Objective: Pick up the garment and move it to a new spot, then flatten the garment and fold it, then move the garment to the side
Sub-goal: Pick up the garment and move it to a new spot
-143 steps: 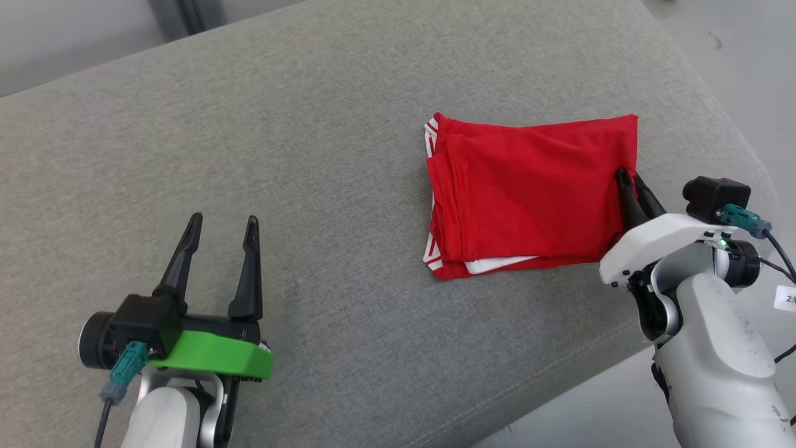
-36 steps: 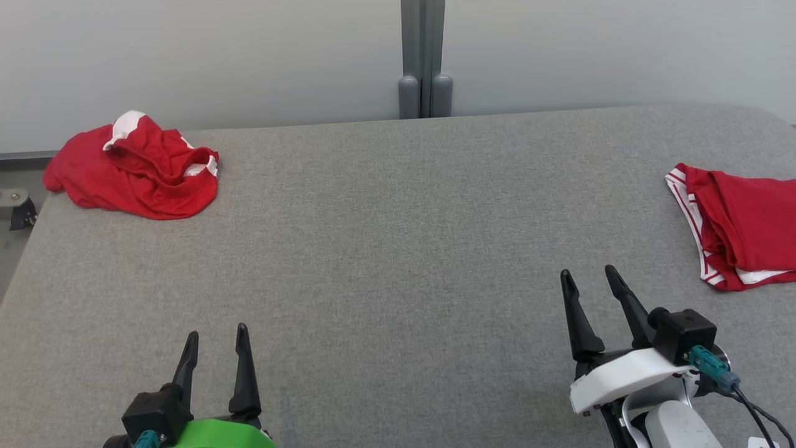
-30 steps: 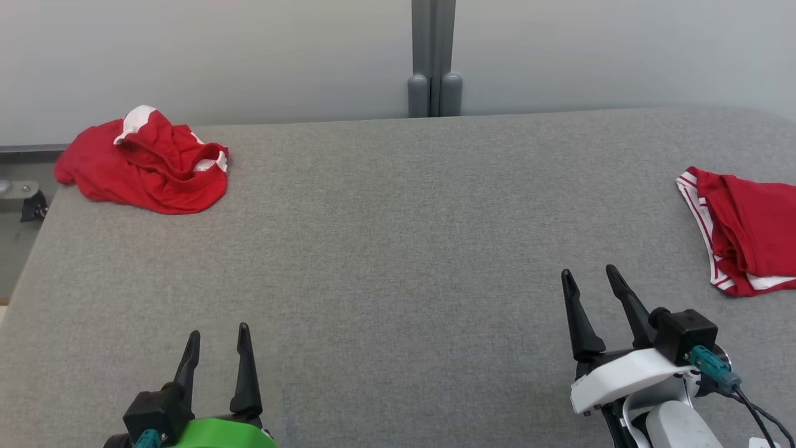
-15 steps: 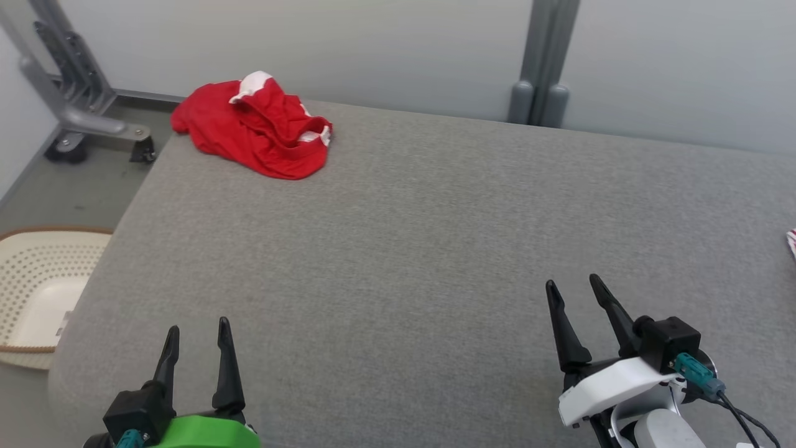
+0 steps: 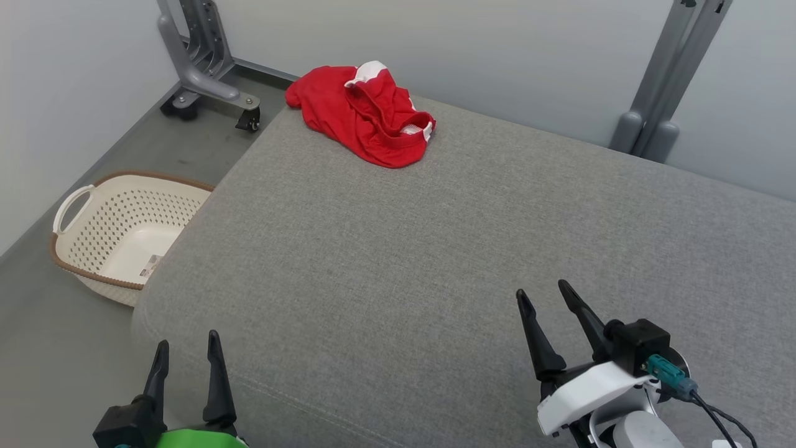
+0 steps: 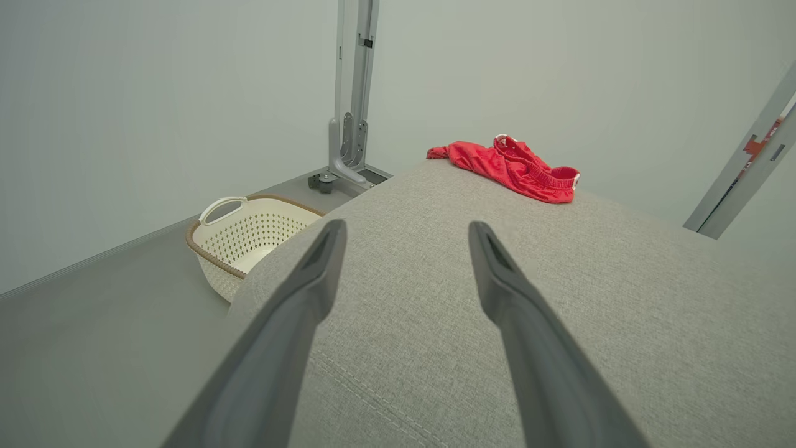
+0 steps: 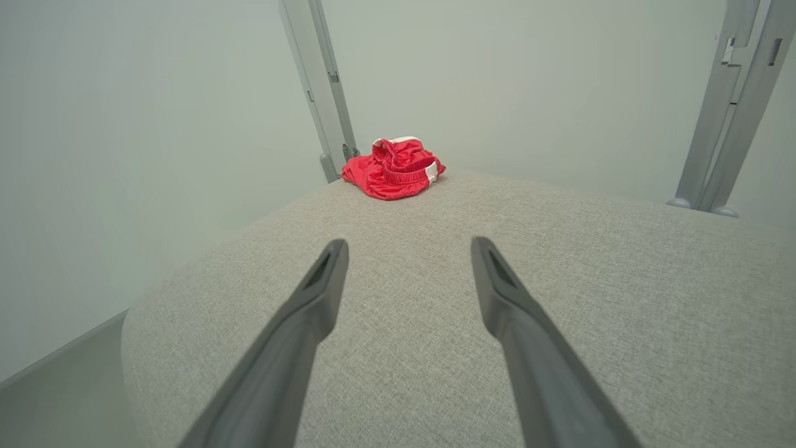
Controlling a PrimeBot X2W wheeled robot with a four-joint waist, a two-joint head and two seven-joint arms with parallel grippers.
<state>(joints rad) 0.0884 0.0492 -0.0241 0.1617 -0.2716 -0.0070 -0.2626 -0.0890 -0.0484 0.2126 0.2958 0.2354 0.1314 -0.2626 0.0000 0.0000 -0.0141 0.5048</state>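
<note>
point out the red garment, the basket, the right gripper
red garment (image 5: 362, 119), head view, middle of cloth
basket (image 5: 118, 219), head view, perforated inner wall
right gripper (image 5: 540, 288), head view, midway between fingertips

Grey cushion (image 5: 472, 249) bearing crumpled red garment (image 5: 364, 115)

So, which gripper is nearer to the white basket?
Left. The left gripper hovers at the cushion's corner beside the basket; the right gripper is far across the cushion.

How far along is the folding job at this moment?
Done: nothing visible; the red garment lies crumpled at the far corner of the cushion. In hand: nothing; left gripper and right gripper are open, empty, well short of it. Left: pick up, move, flatten, fold, set aside.
</note>
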